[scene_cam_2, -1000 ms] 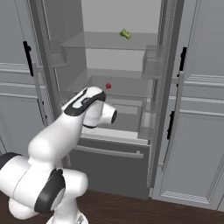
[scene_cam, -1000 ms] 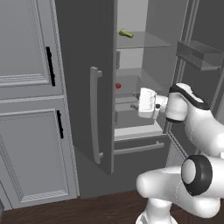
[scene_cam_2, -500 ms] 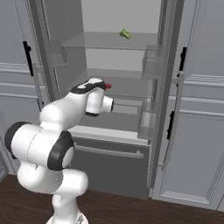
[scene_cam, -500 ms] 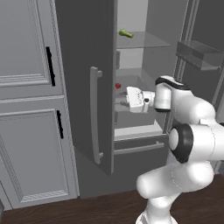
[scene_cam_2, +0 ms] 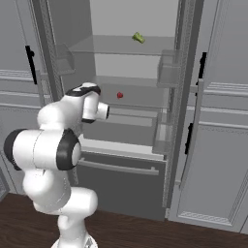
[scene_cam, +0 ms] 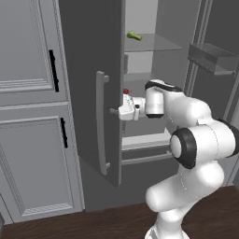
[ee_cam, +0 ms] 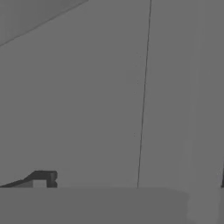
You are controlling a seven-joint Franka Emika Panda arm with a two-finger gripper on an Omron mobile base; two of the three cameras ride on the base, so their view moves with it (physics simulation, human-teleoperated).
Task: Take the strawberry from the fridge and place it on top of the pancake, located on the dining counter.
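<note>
— Red is what you want to find first: the strawberry (scene_cam_2: 119, 95) sits on the fridge's (scene_cam_2: 131, 19) middle glass shelf, about halfway back, small against the grey shelf surface. From the left base camera you catch only a sliver of it (scene_cam: 125, 91), just above the white hand.

— And where is the gripper?

— Your gripper (scene_cam: 116, 111) is outside the open fridge at shelf height, in front of the left door's free edge, with a finger reaching across the door's outer face. Its jaws stand wide apart with nothing between them. In the hand camera one dark fingertip (ee_cam: 43, 178) shows at the lower left, and flat grey panel lies ahead of it.

— Is the hand touching the fruit?

— No. From the right base camera the strawberry lies apart from the wrist, to its right and slightly higher, further back on the shelf. The hand is lower and outside, in front of the fridge.

— What else is in there?

— A small green item (scene_cam_2: 138, 37) lies on the upper glass shelf, above the strawberry. You can see a drawer front with a long bar handle (scene_cam_2: 117, 167) under the shelves, and clear door bins (scene_cam_2: 167, 74) on the right door. Panelled grey cabinets (scene_cam: 28, 112) with short black handles (scene_cam: 53, 70) flank the fridge on both sides.

— Doors?

— Both stand open, and the left door's long grey bar handle (scene_cam: 100, 120) faces you in the left base camera.
</note>
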